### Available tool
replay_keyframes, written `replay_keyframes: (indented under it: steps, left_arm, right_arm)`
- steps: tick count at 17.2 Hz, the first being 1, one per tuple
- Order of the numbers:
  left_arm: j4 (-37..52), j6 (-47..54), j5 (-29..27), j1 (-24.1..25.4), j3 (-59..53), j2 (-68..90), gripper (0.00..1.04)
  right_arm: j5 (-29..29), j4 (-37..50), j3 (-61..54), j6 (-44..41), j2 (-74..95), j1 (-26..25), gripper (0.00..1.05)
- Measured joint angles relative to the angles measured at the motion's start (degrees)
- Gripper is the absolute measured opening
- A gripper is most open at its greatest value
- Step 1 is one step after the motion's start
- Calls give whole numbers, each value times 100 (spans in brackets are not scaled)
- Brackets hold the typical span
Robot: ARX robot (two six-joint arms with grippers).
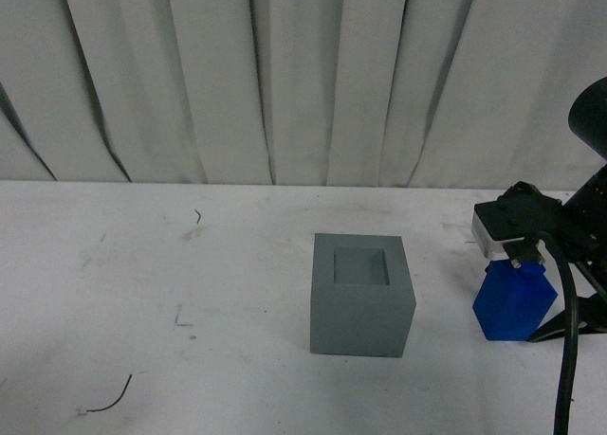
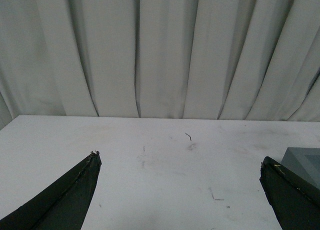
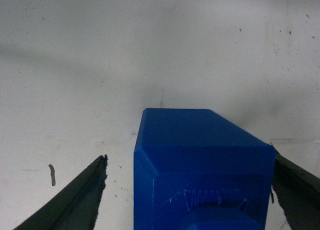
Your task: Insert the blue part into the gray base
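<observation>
The gray base (image 1: 361, 296) stands in the middle of the white table, its square recess facing up; its corner also shows at the edge of the left wrist view (image 2: 306, 161). The blue part (image 1: 513, 302) rests on the table at the right, tilted. My right gripper (image 1: 531, 307) is open around it. In the right wrist view the blue part (image 3: 200, 160) lies between the two open fingers; one finger (image 3: 295, 187) is next to its side, the other (image 3: 75, 200) stands apart. My left gripper (image 2: 180, 190) is open and empty over bare table, left of the base.
The white table (image 1: 142, 293) runs back to a pale pleated curtain (image 1: 285, 75). A thin dark wire scrap (image 1: 109, 402) lies near the front left. Small scuff marks (image 1: 196, 217) dot the table. The right arm's black cable (image 1: 567, 359) hangs at the right edge.
</observation>
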Motion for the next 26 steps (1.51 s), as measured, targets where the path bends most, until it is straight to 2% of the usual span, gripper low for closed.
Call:
replay_keyframes:
  steps: [2,3,4,12,16,18,21,26]
  left_arm:
    - [2,0,0,0,0,0,98]
    - [2,0,0,0,0,0,98]
    - [0,0,2,0,0,0,98]
    - [2,0,0,0,0,0,98]
    - [2,0,0,0,0,0,98]
    - [2,0,0,0,0,0,98]
    - [2,0,0,0,0,0,98]
    - [0,0,2,0,0,0,98]
  right_arm:
    - [-15,44,0,-42,11,15,72]
    - [-35,20,9,-66,11,70,50]
    - [-35,0,28,-70,11,79,48]
    - [-50,-247,50,-81,-7,149,47]
    - [-321,-901,343,-85,-470,219,47]
    - [-487,-1421,872,-76,-691,358,47]
    - [-426,-1878,1235,-55,-767,673,47]
    - [-299,-1641,1298,632,-748,1045,47]
